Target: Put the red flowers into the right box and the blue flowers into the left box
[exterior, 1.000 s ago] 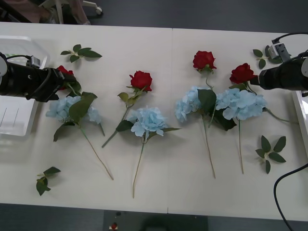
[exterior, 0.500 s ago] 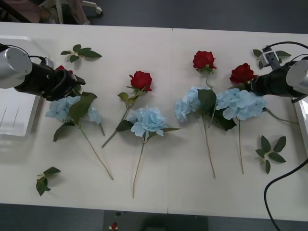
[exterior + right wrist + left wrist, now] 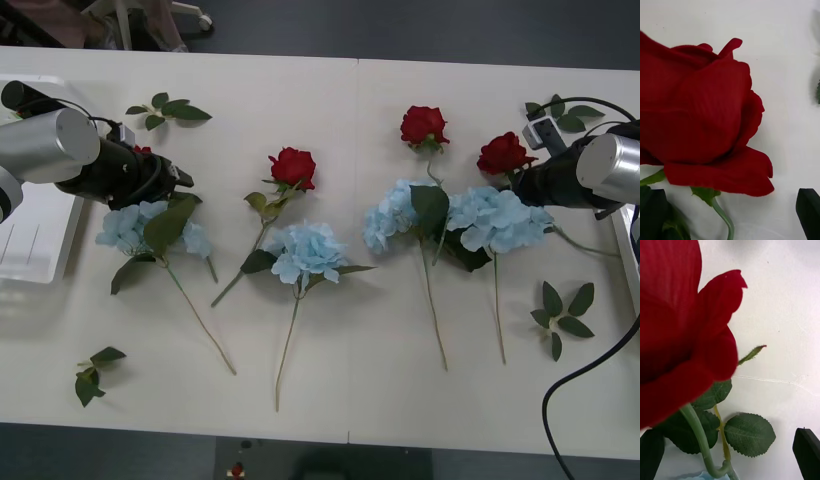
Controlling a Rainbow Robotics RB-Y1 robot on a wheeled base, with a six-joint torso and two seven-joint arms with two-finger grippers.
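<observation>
No readable text, labels, brands, numbers or signs anywhere: none on flowers, trays, desk or arms.

Even, diffuse overhead light fills the front view; the matte white tabletop (image 3: 330,100) reads bright with no harsh glare. Shadows are faint and soft, hugging the pale-blue puffy artificial flower clusters (image 3: 306,250) and thin green stems. The brushed silver cylindrical arm segment (image 3: 45,145) at upper left carries a mild sheen. The dark floor strips along the top and bottom edges stay dim. In both wrist views the deep-red artificial rose blooms (image 3: 696,116) (image 3: 673,337) sit very close and look soft, edges smeared, while the serrated green leaf (image 3: 749,434) is crisper.
</observation>
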